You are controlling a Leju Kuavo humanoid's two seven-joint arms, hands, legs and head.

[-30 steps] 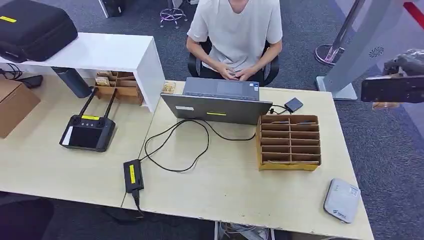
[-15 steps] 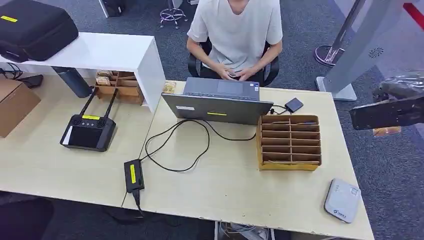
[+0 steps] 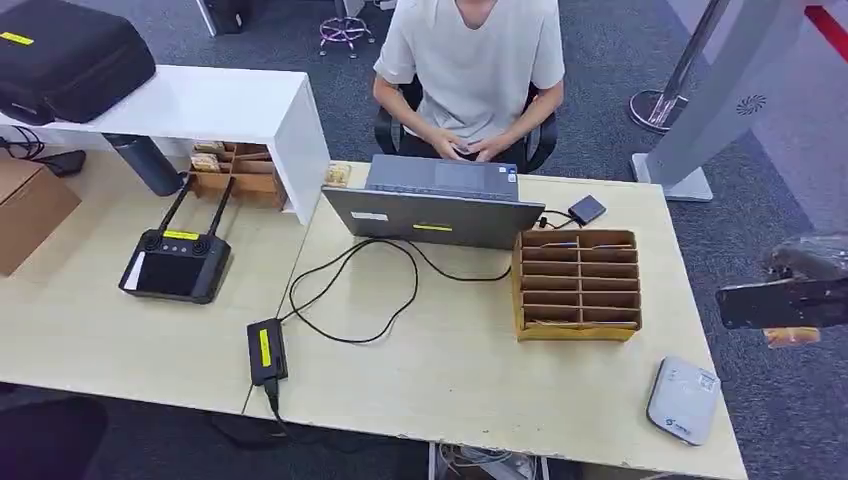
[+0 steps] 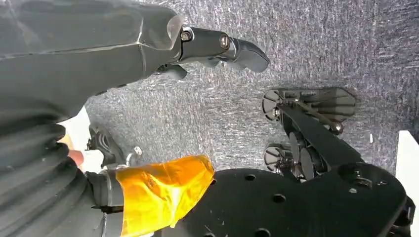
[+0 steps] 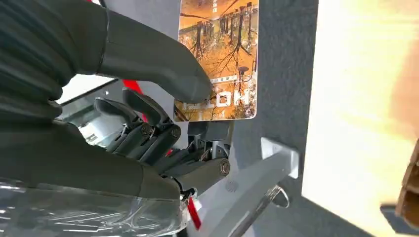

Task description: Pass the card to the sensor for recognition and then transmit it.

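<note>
The right robot hand (image 5: 163,123) pinches the card (image 5: 217,59) between its thick thumb and darker fingers; the card's face is an orange-brown print of bare trees with pale lettering along one end. From the head view that right robot hand (image 3: 800,290) sits off the table's right edge, over the grey carpet, with a sliver of the orange card (image 3: 792,337) showing beneath it. The left robot hand (image 4: 217,47) hangs above grey carpet beside a black wheeled chair base — its fingers lie loosely apart with nothing between them. On the table (image 3: 450,370), nearest the front right corner, lies the sensor (image 3: 684,400), a flat pale-grey pad with rounded corners. Near the front edge, about mid-table, a black power adapter (image 3: 266,350) with a yellow label trails a looping black cable (image 3: 350,290) toward the far side. Behind the sensor, toward the right edge, stands a cardboard organiser (image 3: 578,284) divided into rows of slots. Toward the left, a black remote controller (image 3: 176,262) with two antennas rests flat, and a brown cardboard box (image 3: 30,205) sits at the left edge. At the far edge a grey laptop (image 3: 436,205) stands open, a small dark device (image 3: 587,209) to its right. Beyond the table a person in a pale T-shirt (image 3: 470,60) sits in a chair, hands together behind the laptop.
</note>
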